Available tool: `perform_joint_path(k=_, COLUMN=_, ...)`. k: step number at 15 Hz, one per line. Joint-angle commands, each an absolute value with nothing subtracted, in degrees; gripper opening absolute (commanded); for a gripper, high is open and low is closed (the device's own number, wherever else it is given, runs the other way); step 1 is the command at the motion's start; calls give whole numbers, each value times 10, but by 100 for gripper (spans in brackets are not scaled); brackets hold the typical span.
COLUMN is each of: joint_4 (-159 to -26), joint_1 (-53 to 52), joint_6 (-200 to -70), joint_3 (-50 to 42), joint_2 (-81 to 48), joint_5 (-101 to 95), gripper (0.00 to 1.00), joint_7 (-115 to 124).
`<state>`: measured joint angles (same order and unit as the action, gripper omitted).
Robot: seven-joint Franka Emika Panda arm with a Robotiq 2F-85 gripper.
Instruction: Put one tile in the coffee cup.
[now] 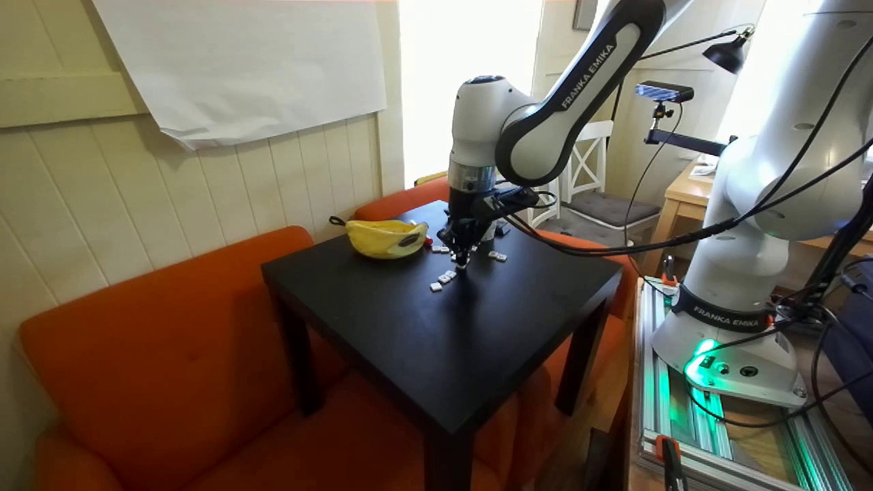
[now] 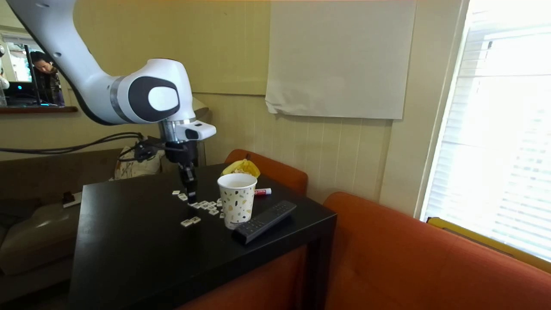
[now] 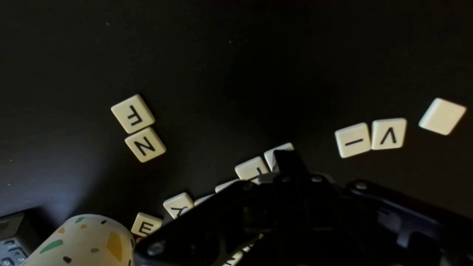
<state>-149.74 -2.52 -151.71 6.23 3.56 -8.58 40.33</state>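
Several cream letter tiles lie on the black table (image 1: 477,327). In the wrist view a pair, an F-like tile (image 3: 133,113) and an N tile (image 3: 150,139), lies at left. An I tile (image 3: 353,140), a V tile (image 3: 389,133) and a blank tile (image 3: 442,116) lie at right. My gripper (image 3: 292,157) points down and its fingers look shut together, low over the tiles in both exterior views (image 1: 462,258) (image 2: 192,198). A tile (image 3: 278,152) is partly hidden by the fingertip; contact cannot be told. The speckled paper cup (image 2: 237,200) stands upright beside the tiles, also at lower left in the wrist view (image 3: 87,244).
A black remote (image 2: 264,220) lies beside the cup near the table edge. A yellow banana-shaped pouch (image 1: 385,239) sits at the side of the table by the wall. A red and white tube (image 2: 262,191) lies behind the cup. An orange sofa (image 1: 170,354) borders the table.
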Motion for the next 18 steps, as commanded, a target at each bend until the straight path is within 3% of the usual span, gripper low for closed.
perform_joint_path(k=1, joint_4=-1492, joint_1=-38, joint_6=-1492, joint_3=64, joint_2=42, joint_5=-31, gripper=0, joint_7=358)
perform_joint_path(k=9, joint_4=-1504, joint_1=-46, joint_6=-1491, joint_3=72, joint_2=67, joint_5=-14, gripper=0, joint_7=358)
perform_joint_path(k=10, joint_4=-1507, joint_1=-46, joint_6=-1492, joint_3=73, joint_2=74, joint_5=-12, gripper=26, joint_7=360)
perform_joint_path(k=12, joint_4=-1510, joint_1=-46, joint_6=-1491, joint_3=74, joint_2=89, joint_5=-9, gripper=32, joint_7=357)
perform_joint_path(k=18, joint_4=-1512, joint_1=-39, joint_6=-1487, joint_3=76, joint_2=115, joint_5=-19, gripper=74, joint_7=350)
